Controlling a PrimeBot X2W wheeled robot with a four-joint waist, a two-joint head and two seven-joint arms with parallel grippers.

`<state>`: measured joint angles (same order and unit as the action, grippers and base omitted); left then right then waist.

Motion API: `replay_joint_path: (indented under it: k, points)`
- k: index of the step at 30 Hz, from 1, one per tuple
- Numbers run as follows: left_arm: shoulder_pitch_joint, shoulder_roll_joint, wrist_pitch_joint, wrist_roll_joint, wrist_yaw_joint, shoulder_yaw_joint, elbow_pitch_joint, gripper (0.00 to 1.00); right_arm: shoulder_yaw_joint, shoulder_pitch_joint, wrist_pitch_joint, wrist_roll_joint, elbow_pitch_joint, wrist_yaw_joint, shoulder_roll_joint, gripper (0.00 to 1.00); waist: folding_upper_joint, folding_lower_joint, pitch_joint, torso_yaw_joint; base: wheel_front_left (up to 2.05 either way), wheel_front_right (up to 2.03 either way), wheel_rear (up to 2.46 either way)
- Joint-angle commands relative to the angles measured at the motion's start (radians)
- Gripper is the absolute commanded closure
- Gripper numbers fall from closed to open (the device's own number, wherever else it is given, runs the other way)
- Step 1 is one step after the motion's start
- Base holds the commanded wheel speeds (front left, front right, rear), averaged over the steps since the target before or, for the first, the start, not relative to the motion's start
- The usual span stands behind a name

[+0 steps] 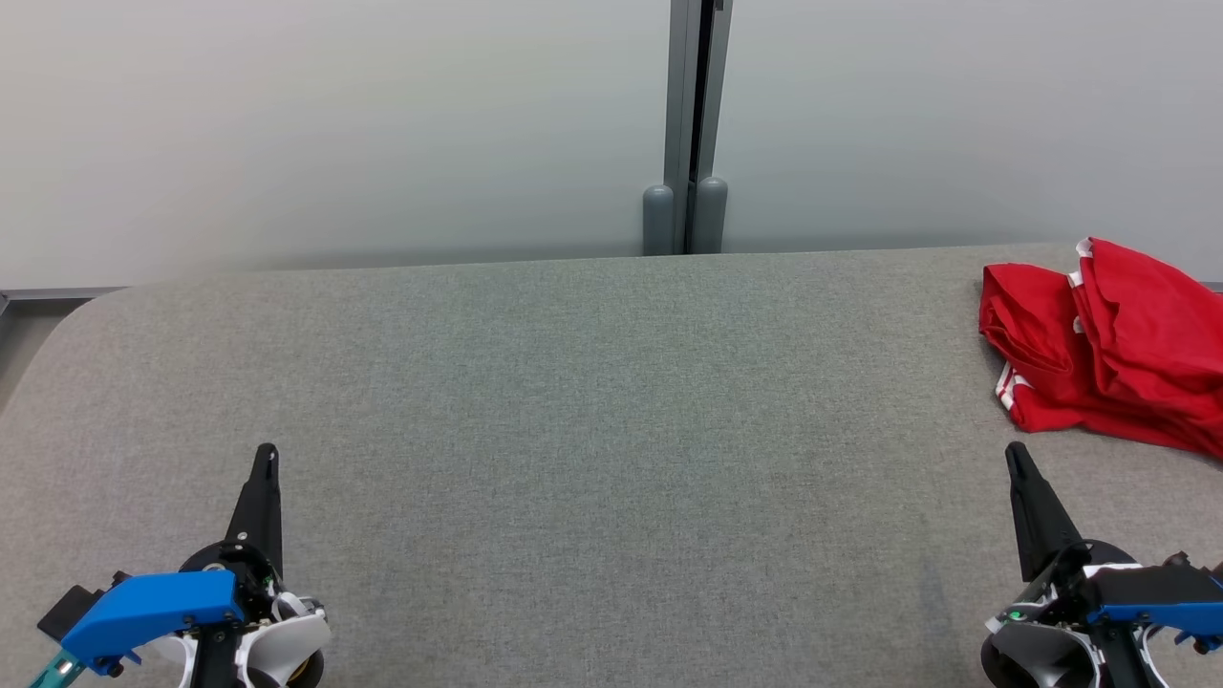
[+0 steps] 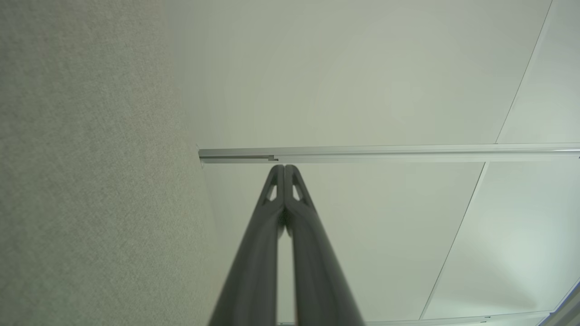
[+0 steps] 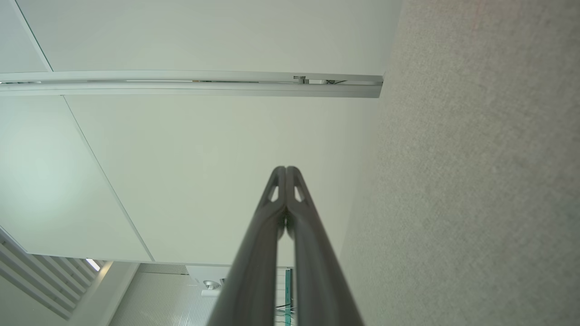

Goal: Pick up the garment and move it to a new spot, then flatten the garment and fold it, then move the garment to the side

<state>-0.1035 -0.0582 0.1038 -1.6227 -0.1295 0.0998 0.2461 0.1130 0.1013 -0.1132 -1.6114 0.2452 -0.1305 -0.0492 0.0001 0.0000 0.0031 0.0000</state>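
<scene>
The garment (image 1: 1108, 344) is red with white trim and lies bunched in a loose fold at the far right of the grey felt table (image 1: 592, 401). My right gripper (image 1: 1015, 455) stands at the lower right, just in front of the garment's near edge and apart from it, shut and empty. My left gripper (image 1: 267, 453) is at the lower left, far from the garment, also shut with nothing in it. Both wrist views show the two dark fingers pressed together at their tips, left gripper (image 2: 284, 167) and right gripper (image 3: 285, 169).
A pale frosted wall stands behind the table, with a grey vertical post (image 1: 690, 124) at its middle. The table's far left corner (image 1: 86, 311) is rounded. The garment runs past the head view's right edge.
</scene>
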Motion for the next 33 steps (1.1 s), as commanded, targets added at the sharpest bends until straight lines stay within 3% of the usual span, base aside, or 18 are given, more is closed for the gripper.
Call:
replay_joint_path:
  k: [1, 33]
  points:
    - [-0.01, 0.0, 0.001, -0.001, -0.005, 0.005, 0.001, 1.0, 0.003, 0.015, -0.003, -0.003, 0.002, 0.0, -0.002, 1.0, -0.0001, 0.0, 0.0, 0.0, 0.0, 0.0, 0.0]
    - [-0.01, 0.004, 0.006, 0.004, -0.005, 0.008, 0.001, 1.0, 0.003, 0.013, -0.002, -0.003, 0.002, 0.0, -0.002, 1.0, -0.0001, 0.0, 0.0, 0.0, 0.0, 0.0, 0.0]
